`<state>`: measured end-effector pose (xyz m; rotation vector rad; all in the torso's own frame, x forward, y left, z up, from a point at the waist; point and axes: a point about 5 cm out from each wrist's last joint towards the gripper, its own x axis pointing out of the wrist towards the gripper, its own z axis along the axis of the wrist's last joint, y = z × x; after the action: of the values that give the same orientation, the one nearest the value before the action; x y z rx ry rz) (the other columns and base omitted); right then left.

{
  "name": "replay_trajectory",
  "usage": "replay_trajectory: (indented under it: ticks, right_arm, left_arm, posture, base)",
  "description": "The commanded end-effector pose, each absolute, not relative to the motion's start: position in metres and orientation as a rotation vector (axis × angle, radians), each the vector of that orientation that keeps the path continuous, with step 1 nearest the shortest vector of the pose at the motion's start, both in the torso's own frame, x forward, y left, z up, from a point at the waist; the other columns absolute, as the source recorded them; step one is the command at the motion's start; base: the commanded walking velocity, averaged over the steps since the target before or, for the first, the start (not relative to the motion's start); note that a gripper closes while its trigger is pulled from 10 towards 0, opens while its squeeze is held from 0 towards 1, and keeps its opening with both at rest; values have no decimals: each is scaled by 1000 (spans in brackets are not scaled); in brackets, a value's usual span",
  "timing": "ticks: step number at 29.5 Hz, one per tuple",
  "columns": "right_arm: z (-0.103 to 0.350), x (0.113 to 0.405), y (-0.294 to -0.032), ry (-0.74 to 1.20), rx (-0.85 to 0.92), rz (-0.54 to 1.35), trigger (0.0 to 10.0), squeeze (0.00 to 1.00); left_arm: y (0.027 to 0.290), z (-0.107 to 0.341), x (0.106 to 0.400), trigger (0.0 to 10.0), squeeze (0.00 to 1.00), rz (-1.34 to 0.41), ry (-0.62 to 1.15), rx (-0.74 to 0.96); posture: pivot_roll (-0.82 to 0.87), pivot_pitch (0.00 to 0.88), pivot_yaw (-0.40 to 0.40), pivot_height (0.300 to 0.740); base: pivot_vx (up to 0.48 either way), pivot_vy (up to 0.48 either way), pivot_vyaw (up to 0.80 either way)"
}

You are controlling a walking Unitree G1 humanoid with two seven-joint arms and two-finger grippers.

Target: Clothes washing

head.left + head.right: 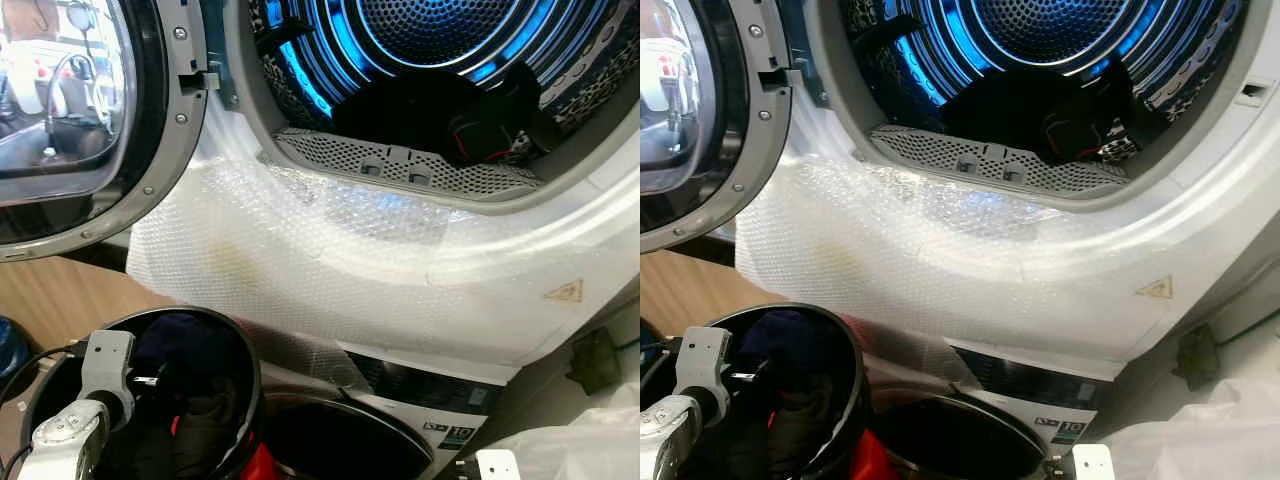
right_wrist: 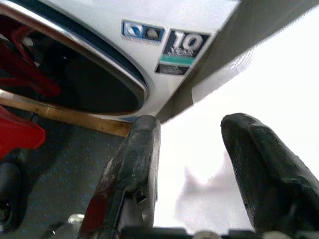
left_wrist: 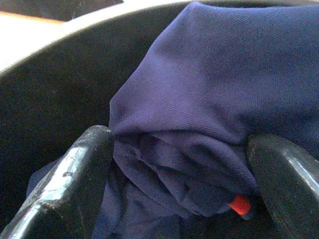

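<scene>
- Two black fingers (image 3: 75, 174) of my left gripper (image 3: 179, 184) stand on either side of a bunched navy garment (image 3: 199, 109), touching the fold but not yet squeezed tight; I judge this the pick-up.
- That garment lies in the black laundry bucket (image 1: 245, 345) at 7 o'clock in the head view, below the dryer.
- My right gripper (image 2: 192, 164) hangs idle at 5 o'clock, fingers apart, nothing between them.
- Up at 12 o'clock the dryer drum (image 1: 430, 60) stands open, dark clothes (image 1: 480, 125) already inside, door (image 1: 70, 110) swung out at 10 o'clock to clear the loading path.
</scene>
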<state>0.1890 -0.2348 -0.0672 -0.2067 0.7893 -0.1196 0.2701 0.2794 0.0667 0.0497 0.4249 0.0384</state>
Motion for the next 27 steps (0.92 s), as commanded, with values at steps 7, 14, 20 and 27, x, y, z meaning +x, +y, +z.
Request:
replay_trajectory:
  ticks: [7, 14, 20, 27]
  right_arm:
    - [-61, 192, -249, 761, -227, -134, 10000, 0]
    - [-59, 190, -255, 755, -244, -133, 10000, 0]
    - [-56, 189, -261, 742, -279, -104, 10000, 0]
    - [-57, 186, -264, 745, -283, -102, 10000, 0]
  left_arm:
    - [279, 70, 295, 10000, 0, 19, 405, 77]
    - [283, 67, 304, 10000, 0, 45, 453, 83]
    - [272, 54, 309, 10000, 0, 29, 525, 41]
    - [259, 36, 306, 10000, 0, 70, 619, 34]
  posture:
    - [136, 0, -104, 740]
    - [111, 0, -118, 740]
    - [84, 0, -140, 740]
    - [75, 0, -135, 740]
  base:
    - [0, 0, 0]
    - [0, 0, 0]
    - [0, 0, 0]
    - [0, 0, 0]
